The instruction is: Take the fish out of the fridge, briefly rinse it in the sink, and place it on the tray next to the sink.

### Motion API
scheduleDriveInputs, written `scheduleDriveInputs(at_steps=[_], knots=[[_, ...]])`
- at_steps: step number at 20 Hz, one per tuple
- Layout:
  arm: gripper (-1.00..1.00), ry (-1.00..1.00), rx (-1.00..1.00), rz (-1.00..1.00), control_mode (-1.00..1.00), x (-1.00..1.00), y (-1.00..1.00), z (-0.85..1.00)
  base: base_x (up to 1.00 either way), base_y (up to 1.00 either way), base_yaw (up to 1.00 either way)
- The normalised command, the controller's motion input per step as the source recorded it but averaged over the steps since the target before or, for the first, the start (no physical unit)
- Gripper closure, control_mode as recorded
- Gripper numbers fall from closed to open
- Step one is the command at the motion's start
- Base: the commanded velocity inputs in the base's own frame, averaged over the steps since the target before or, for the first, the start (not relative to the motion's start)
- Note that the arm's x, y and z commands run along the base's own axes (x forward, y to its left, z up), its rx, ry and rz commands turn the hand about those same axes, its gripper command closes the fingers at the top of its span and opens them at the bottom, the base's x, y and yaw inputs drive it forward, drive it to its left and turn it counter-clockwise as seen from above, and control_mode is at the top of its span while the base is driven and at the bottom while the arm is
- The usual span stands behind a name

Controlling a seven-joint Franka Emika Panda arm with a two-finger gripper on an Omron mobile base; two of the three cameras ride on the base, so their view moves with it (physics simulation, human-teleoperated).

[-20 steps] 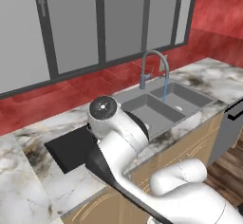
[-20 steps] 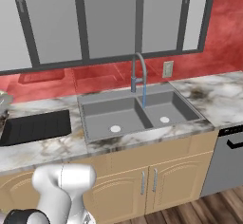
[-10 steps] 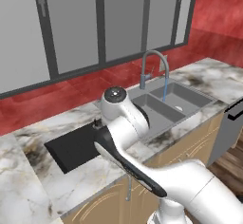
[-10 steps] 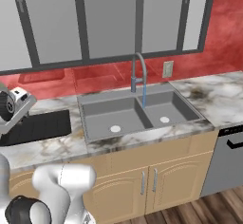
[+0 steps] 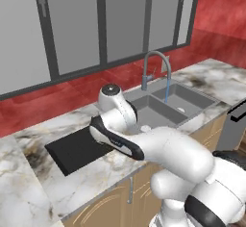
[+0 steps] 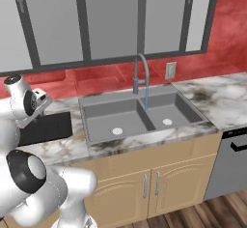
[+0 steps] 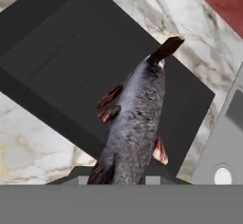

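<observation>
Since 1 s ago the arm has swung up and right, toward the sink (image 6: pixel 140 118) side and over the tray (image 5: pixel 77 149); base cams unchanged, so it's the arm that moved, not the robot's base. Gripper (image 6: pixel 41 101) now sits above the tray's right end, near the sink's left basin. Hand cam: fish (image 7: pixel 135 118) hangs from the fingers, head end between them, tail pointing away, w/ the tray (image 7: pixel 66 61) right below and marble counter (image 7: pixel 28 147) around it. Jaws clamped on the fish, as far as the hand cam shows. Held over the tray prob. bc rinse is done and drop-off is next; fish not yet touching the tray. Next move likely calls for lowering before release, so the fish lands inside the rim.
</observation>
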Motion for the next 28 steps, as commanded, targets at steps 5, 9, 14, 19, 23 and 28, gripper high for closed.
scheduleDriveInputs(at_steps=[5,9,14,19,23,28], knots=[[1.0,0.28,0.0,0.0,-1.0,0.64,0.4,-0.67,0.0,0.0,0.0],[1.0,0.24,0.0,0.0,-1.0,0.17,0.44,-0.75,0.0,0.0,0.0],[1.0,0.15,-0.01,0.0,-1.0,-0.01,0.4,-0.69,0.0,0.0,0.0],[-1.0,0.03,-0.06,0.0,-1.0,-0.22,0.29,-0.5,0.0,0.0,0.0],[-1.0,0.0,0.0,0.0,-1.0,0.0,0.0,-0.01,0.0,0.0,0.0],[-1.0,-0.1,0.0,0.0,-1.0,-0.38,0.0,0.19,0.0,0.0,0.0]])
